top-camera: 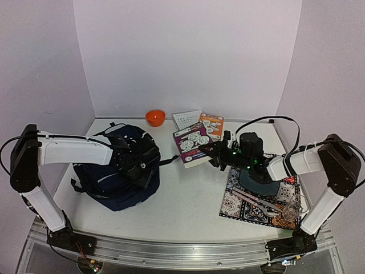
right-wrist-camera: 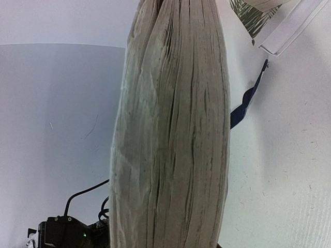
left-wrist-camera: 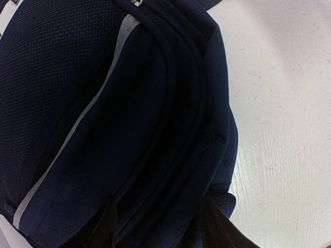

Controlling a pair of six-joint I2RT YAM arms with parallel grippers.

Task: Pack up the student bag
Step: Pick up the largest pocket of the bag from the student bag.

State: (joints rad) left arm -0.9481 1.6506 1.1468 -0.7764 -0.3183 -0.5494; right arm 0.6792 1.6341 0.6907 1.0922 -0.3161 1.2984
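Bright even light, soft shadows; wrist close-ups slightly blurred.

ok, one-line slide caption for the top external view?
Left gripper at the student bag; right gripper gripping a purple book, two more books and an orange bowl behind.

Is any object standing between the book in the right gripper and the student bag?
No visible object does. Only bare table lies between the book, held by the right gripper, and the student bag. The left gripper sits over the bag itself.

Overhead, close wrists; student bag (top-camera: 120, 188) shared
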